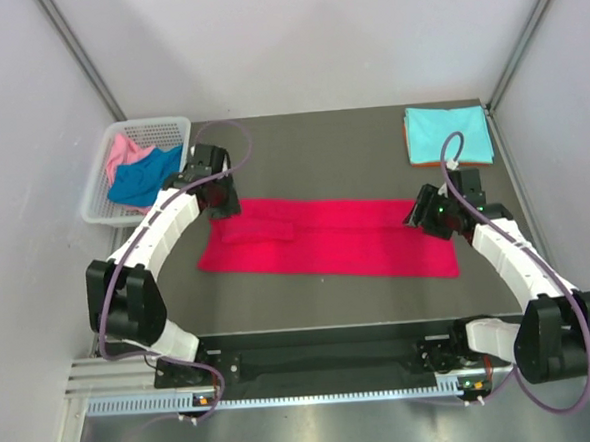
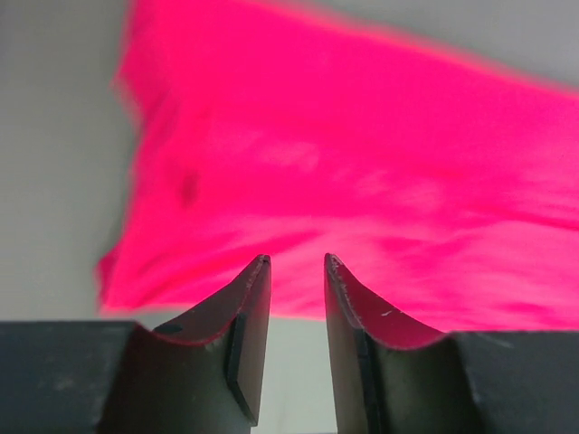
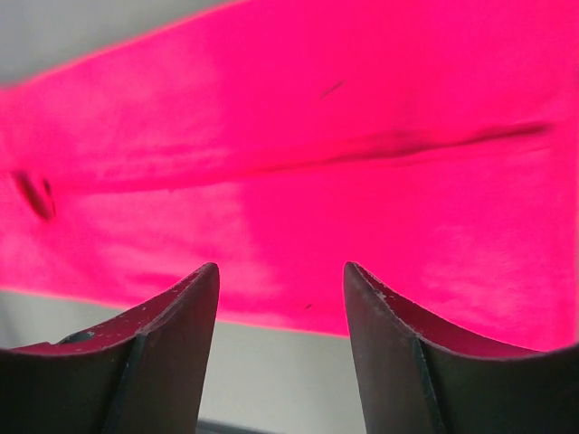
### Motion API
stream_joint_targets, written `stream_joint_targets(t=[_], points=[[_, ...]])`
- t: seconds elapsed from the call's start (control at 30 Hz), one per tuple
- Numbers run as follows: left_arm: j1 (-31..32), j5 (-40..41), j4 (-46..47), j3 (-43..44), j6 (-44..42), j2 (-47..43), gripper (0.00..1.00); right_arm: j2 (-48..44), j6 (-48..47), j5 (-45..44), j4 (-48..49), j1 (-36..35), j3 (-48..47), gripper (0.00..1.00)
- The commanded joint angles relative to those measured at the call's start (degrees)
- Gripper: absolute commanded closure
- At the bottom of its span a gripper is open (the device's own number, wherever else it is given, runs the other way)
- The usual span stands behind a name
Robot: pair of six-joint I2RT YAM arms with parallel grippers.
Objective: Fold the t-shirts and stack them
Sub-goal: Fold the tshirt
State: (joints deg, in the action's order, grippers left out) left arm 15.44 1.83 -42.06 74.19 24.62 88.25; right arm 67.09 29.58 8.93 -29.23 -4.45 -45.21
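Crimson t-shirt (image 1: 326, 241) lying lengthwise-folded on surface (image 1: 321, 159). Left tool (image 2: 297, 264) hovering released over shirt's left end. Right tool (image 3: 280, 269) hovering released over its right end.

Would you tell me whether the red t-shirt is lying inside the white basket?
No, the red t-shirt lies flat on the table, outside the basket.

Basket (image 1: 98, 198) left — shirt (image 1: 346, 240) centre — stack (image 1: 448, 134) right

A lab test cell is indicated by plain white panels (image 1: 294, 41), aluminium struts (image 1: 76, 49) and an enclosed dark table (image 1: 331, 149).
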Motion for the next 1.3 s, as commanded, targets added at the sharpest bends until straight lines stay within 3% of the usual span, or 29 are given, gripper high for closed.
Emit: stream_joint_targets(t=[0.0,0.13,0.2,0.43,0.6,1.0,1.27], points=[[-0.59,10.38,-1.37,-7.44,4.36,-9.21,0.62,-2.49,-0.14,2.67,2.24,-3.02,1.44,0.42],[-3.39,12.33,4.17,-17.14,12.34,-19.24,0.6,-2.49,0.47,5.48,5.76,-4.69,3.37,0.41],[-7.94,7.09,5.49,-20.56,16.31,-22.05,0.6,-1.44,1.0,6.27,8.13,-5.3,3.81,0.41],[-13.94,5.65,5.94,-28.13,22.65,-22.59,0.57,1.47,-0.05,9.09,11.39,-7.59,4.25,0.41],[-14.56,3.63,12.79,-34.46,25.65,-22.16,0.61,1.29,0.56,11.46,13.76,-7.68,5.05,0.4],[-14.65,12.31,15.08,-37.19,25.74,-16.0,0.69,-0.38,0.83,11.38,14.64,-7.68,6.1,0.4],[-14.56,12.15,15.0,-36.84,25.04,-10.29,0.74,-0.38,0.74,11.11,13.94,-7.68,5.22,0.39]])
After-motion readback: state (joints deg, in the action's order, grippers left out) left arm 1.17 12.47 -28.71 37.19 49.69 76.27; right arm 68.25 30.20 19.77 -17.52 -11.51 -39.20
